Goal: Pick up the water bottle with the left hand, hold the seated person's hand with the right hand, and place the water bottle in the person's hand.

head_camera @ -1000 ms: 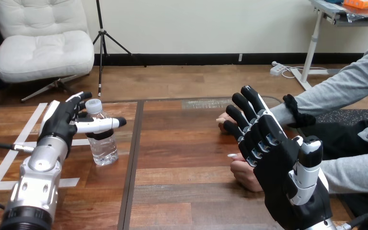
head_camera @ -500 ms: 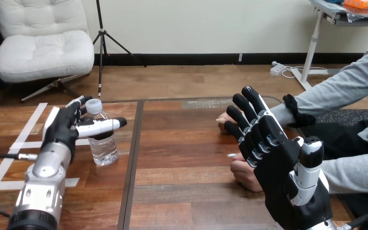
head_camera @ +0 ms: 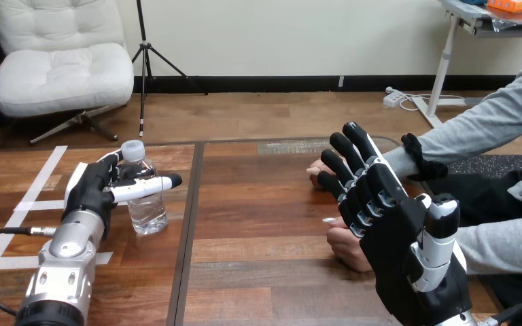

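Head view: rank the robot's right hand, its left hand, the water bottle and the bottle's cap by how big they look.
1. right hand, largest, as it is nearest the camera.
2. left hand.
3. water bottle.
4. cap, smallest.

A clear water bottle (head_camera: 146,209) with a white cap stood upright on the counter (head_camera: 258,204), left of centre; the person's hand (head_camera: 345,246) lay curled right of centre.
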